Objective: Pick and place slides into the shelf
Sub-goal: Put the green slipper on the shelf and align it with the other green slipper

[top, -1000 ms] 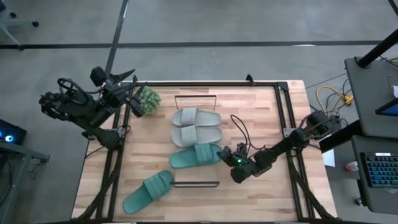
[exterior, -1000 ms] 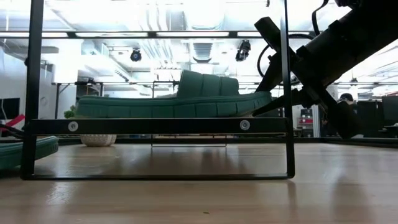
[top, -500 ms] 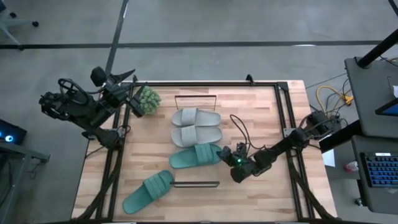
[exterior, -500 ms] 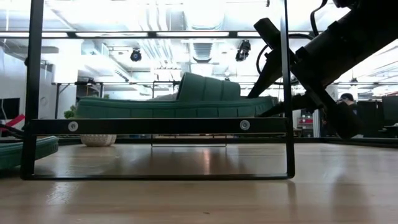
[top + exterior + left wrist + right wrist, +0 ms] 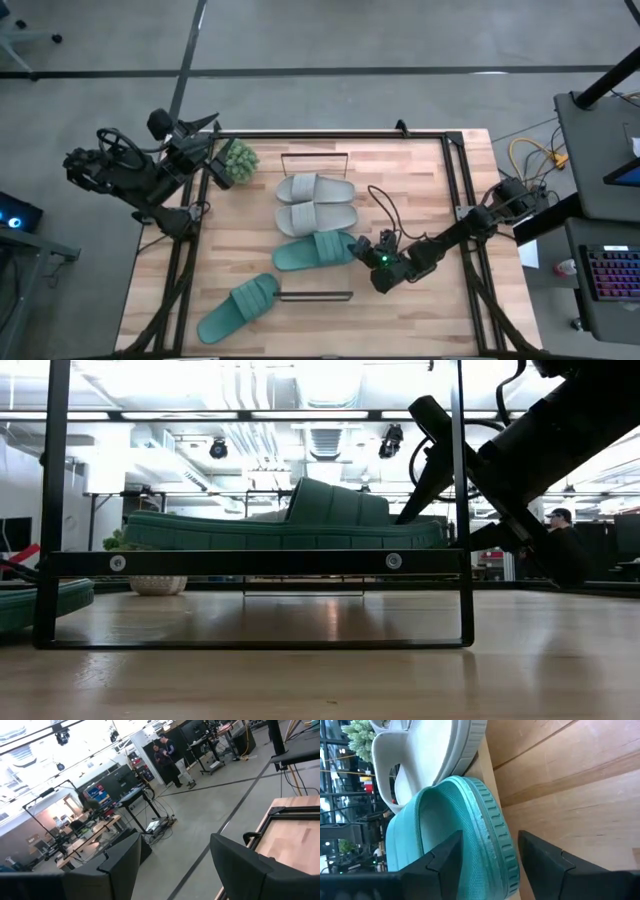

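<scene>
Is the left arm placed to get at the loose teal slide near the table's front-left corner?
Not now: the left gripper waits open off the far-left corner, high up and pointing away from that teal slide.

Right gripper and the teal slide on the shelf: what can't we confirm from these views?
- Right gripper contact with the teal slide: high view too small; in the right wrist view its fingers straddle the toe end, any gap unclear.
- Shelf deck under that slide: low view sees it edge-on; the front rail hides it.
- Grey slides: hidden behind the teal one in the low view.
- Second teal slide: cut off at the low view's left edge.
</scene>
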{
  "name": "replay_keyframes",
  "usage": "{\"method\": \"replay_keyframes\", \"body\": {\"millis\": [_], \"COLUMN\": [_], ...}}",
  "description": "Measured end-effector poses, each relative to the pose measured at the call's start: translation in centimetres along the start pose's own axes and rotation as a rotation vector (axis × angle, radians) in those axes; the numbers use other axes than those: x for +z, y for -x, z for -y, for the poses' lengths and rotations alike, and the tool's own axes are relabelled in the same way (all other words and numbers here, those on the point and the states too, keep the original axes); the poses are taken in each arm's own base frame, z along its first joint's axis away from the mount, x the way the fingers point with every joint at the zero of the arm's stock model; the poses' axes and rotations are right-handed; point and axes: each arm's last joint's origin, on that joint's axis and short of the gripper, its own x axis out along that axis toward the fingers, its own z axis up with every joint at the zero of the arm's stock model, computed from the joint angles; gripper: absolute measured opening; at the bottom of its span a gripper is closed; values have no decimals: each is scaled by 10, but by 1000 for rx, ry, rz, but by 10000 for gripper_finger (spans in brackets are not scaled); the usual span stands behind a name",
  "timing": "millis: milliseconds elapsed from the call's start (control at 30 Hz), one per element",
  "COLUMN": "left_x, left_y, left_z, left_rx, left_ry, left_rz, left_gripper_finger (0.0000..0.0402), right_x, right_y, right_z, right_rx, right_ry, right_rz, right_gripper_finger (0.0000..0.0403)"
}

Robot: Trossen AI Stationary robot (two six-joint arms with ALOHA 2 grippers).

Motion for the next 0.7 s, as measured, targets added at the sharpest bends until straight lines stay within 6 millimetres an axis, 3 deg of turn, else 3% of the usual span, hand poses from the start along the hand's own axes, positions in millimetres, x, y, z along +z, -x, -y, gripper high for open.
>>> {"method": "replay_keyframes", "body": {"millis": [367,700], "left_x": [1,0], "left_y": [-3,0], "left_z": [12,0], "left_rx": [-4,1], "left_ry": [-38,-9], "left_rz": [-6,-1], "left_gripper_finger": [224,224], "right_x": [-2,-5], "right_y": [4,18], "right_z": [-1,5], "right_rx": [-6,-37], "right_ry": [13,21], "right_rz": [-31,-46], "right_gripper_finger": [215,230]}}
